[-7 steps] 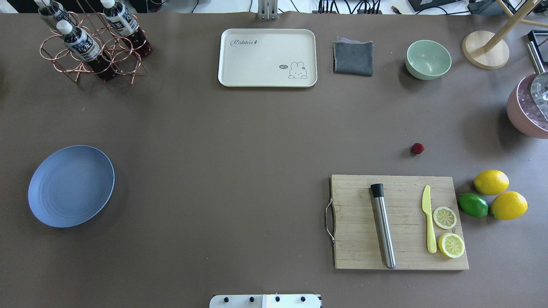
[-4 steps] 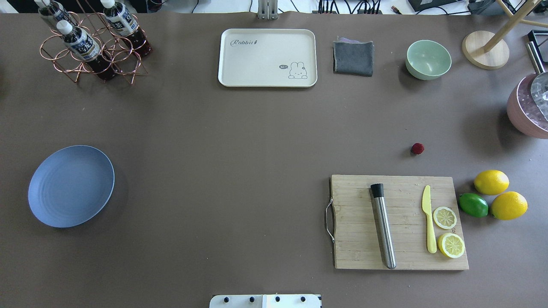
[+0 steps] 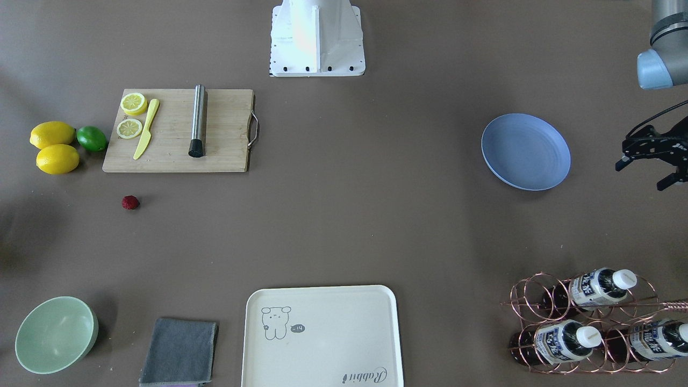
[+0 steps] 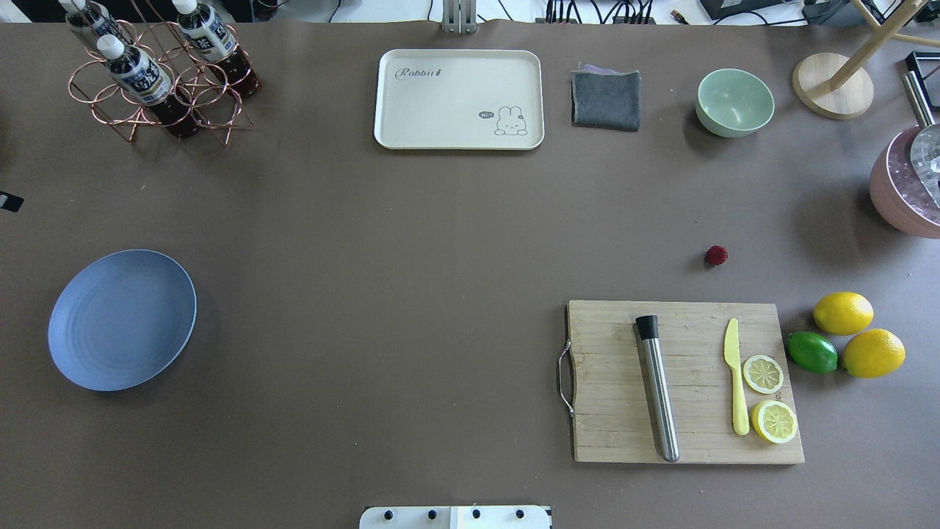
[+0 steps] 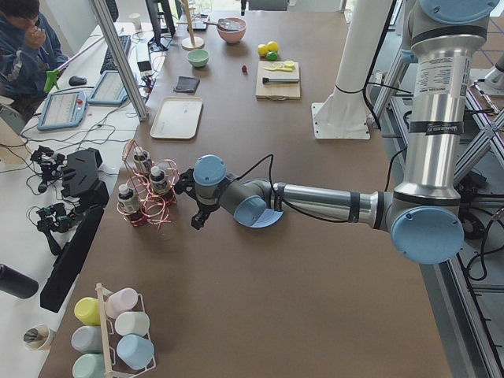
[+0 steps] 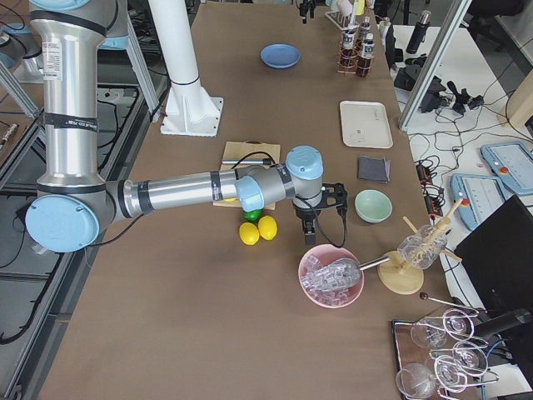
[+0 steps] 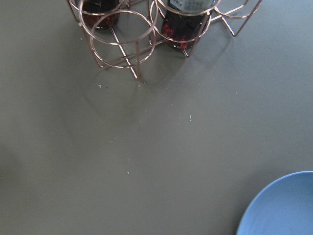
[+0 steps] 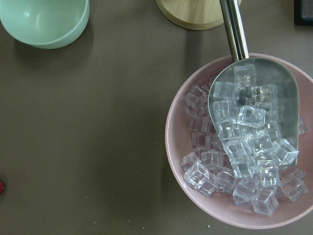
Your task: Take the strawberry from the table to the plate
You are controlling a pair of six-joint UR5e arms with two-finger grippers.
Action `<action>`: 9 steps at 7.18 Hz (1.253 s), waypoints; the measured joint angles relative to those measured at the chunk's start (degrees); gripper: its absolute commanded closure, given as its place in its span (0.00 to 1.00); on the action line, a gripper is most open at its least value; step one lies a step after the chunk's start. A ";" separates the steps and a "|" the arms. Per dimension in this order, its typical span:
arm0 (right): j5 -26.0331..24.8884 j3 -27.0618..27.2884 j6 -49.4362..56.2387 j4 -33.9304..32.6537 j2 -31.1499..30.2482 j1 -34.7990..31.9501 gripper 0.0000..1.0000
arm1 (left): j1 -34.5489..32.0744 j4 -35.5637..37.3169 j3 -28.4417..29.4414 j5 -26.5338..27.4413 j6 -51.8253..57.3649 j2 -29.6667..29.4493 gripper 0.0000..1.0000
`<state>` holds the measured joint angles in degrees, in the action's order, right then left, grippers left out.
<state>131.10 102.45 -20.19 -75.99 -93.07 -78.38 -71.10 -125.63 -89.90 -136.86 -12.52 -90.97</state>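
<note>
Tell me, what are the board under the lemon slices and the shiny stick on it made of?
The board looks like wood, maybe bamboo: matte, with grain lines. The stick looks like brushed steel: grey with a soft shine; its black tip may be rubber or plastic.

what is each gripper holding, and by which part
Left gripper: open, empty. Right gripper: cannot tell. The tiny dark red strawberry lies alone on the brown-grey table.

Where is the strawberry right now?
Overhead view: the strawberry lies on the table, right half, just beyond the cutting board, not touching it.
</note>
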 measured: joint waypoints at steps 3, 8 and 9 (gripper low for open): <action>-0.96 0.27 -1.27 1.40 -0.23 1.60 0.01 | 10.74 -20.47 5.75 4.87 -17.83 3.56 0.03; -1.51 0.38 -1.25 1.45 -0.27 2.12 0.01 | 15.56 -30.59 7.16 5.75 -23.18 8.18 0.98; -1.69 0.34 -1.25 1.45 -0.27 2.18 0.01 | 15.85 -30.68 7.06 5.69 -23.22 8.13 1.00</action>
<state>129.40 102.78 -21.45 -74.53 -93.34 -76.20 -55.25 -156.31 -82.85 -131.17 -35.74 -82.83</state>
